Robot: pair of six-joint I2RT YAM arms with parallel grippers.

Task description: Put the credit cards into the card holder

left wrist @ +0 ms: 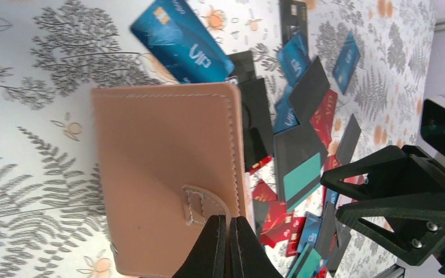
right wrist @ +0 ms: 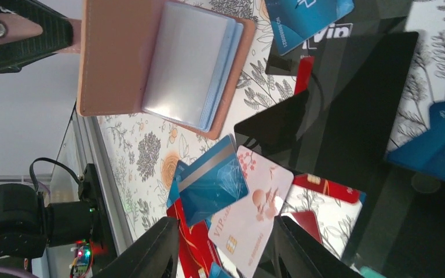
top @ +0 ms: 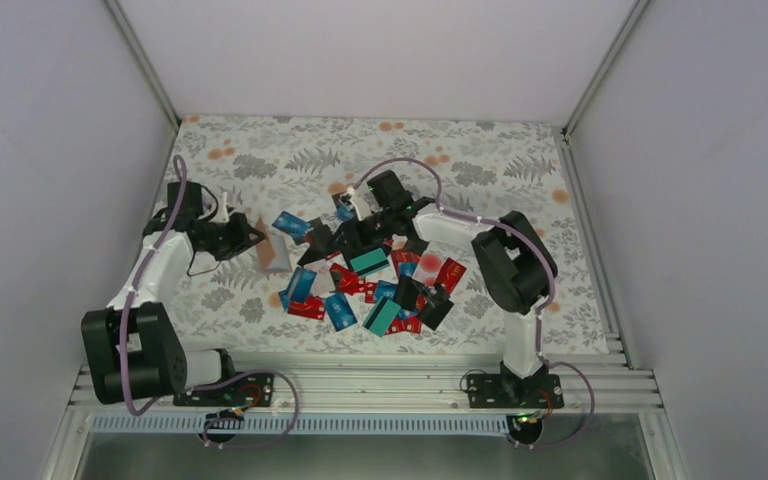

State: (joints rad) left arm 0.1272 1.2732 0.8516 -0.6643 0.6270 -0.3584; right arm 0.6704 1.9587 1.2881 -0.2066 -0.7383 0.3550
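white walls box in a fern-print bench (top: 260, 150), with the cards (top: 370, 285) strewn in a loose pile at its middle. just left of the pile the left hand (left wrist: 227, 231) is pinched fully closed on the strap of the tan holder (left wrist: 168, 174), holding it open so its clear sleeves (right wrist: 188, 63) face the other arm. the right hand (right wrist: 226, 255) hovers low over the pile, partly open and with nothing in it, its fingers either side of a pale card (right wrist: 249, 220) that is overlapped by a blue card (right wrist: 211, 185).

the step looks like picking one card. to do it well, settle on the pale one alone, since it lies partly underneath; catching the blue one on top would bring up two. close on its long edges, lift it level, then present a short edge square to a sleeve mouth. the left hand should keep the holder steady and open.
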